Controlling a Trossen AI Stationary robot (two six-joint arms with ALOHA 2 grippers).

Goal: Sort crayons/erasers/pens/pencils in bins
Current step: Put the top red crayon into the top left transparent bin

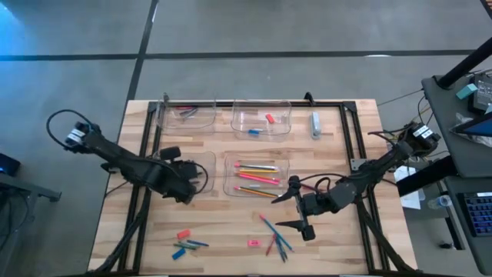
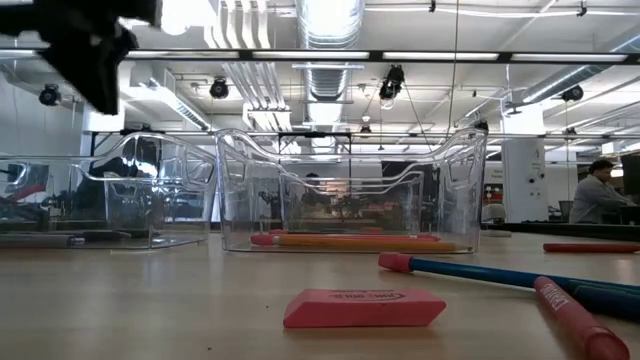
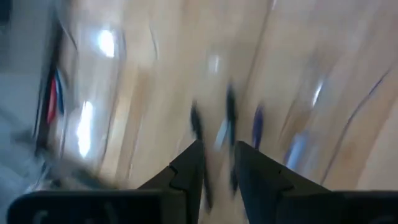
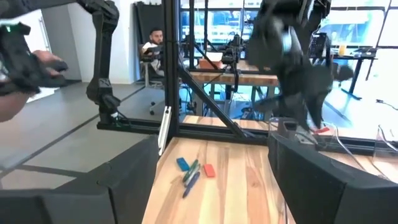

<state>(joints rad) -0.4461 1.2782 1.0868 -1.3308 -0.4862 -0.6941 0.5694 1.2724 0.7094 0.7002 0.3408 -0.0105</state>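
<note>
Jaws on the left gripper point(image 3: 214, 163) stand a narrow gap apart over the near-left bin point(image 1: 186, 171), with dark pens point(image 3: 230, 118) blurred on the bin floor beyond the tips; I cannot tell whether anything sits between them. Jaws on the right gripper point(image 1: 298, 211) stand wide and hold nothing, hovering above the counter point(image 1: 223, 231) just in front of the pencil bin point(image 1: 257, 175), beside a loose cluster of pens and crayons point(image 1: 275, 237).

Pencils point(image 1: 257, 178) in orange, pink and yellow already lie in that middle bin. A far bin point(image 1: 261, 117) holds a red eraser point(image 1: 270, 118) and a small blue piece. Still unsorted on the counter: a pink eraser point(image 2: 364, 307) near the front edge, and a left-hand group of an eraser and crayons point(image 1: 184, 245).

These sticks look light, stiff and smooth, so they would likely roll or pivot if pinched near an end; taking one across its middle, jaws square to its length, seems safest. Erasers look soft and grippy, best caught across the short sides. Thin sticks lying flat probably need the tips brought right down to the wood.
</note>
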